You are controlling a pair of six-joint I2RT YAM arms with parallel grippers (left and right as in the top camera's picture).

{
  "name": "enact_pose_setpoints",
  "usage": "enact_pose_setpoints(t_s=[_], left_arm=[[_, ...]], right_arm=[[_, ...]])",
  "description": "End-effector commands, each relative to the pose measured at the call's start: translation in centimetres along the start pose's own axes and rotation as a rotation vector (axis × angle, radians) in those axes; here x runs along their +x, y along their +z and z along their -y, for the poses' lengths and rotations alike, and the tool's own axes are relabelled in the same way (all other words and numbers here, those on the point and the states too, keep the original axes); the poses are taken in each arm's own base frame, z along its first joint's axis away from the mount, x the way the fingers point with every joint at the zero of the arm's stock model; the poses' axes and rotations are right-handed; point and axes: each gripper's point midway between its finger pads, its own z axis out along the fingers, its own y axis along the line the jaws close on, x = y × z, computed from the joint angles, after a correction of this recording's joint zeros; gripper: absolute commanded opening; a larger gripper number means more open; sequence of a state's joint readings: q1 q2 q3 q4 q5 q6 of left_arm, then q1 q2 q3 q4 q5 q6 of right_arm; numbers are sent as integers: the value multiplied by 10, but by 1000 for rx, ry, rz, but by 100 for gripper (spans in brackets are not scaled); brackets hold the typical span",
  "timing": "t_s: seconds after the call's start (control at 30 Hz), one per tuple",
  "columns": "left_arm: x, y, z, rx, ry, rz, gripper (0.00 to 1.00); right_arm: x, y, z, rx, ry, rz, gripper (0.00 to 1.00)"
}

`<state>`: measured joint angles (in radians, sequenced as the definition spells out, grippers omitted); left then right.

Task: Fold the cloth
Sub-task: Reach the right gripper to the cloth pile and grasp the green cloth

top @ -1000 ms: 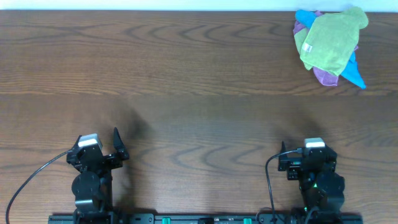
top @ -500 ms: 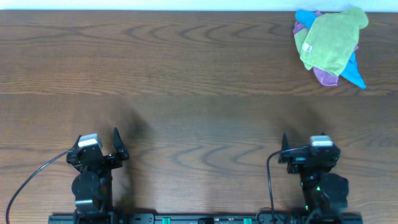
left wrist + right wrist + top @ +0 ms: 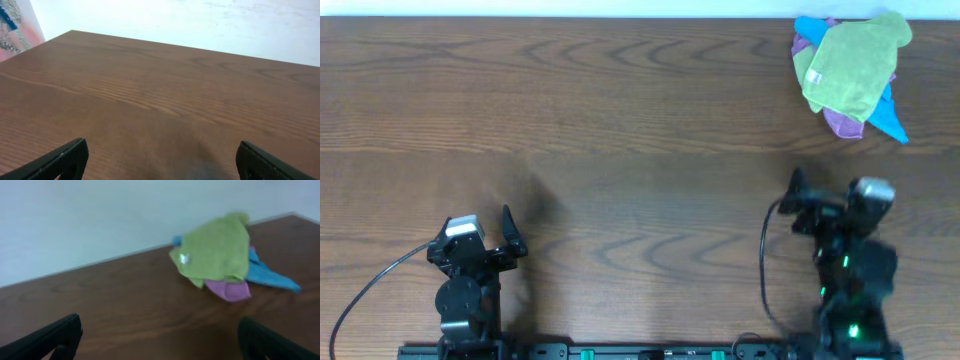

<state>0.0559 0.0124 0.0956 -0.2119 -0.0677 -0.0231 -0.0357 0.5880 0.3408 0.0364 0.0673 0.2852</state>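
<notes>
Overhead, green cloth (image 3: 850,65) covers blue cloth (image 3: 893,119), purple cloth (image 3: 841,123); apparently crumpled.

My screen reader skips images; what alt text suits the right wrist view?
A crumpled green cloth lies on a purple cloth and a blue cloth near the far edge of a wooden table, by a pale wall. The right claw's dark fingers frame the bottom corners, wide apart.
</notes>
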Motion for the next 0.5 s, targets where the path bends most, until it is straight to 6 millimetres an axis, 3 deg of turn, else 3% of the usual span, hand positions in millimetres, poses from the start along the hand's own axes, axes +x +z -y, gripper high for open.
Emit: enact_pose_setpoints(t_s=[0.0,0.3,0.47], left_arm=[[14,3,-2,-10,5,-28,95],[14,3,-2,-10,5,-28,96],[14,3,-2,-10,5,-28,96]], right_arm=[[-18,29,9,77,41,-70,99],[-11,110,44,258,56,-399,99],[1,140,56,324,66,-576,99]])
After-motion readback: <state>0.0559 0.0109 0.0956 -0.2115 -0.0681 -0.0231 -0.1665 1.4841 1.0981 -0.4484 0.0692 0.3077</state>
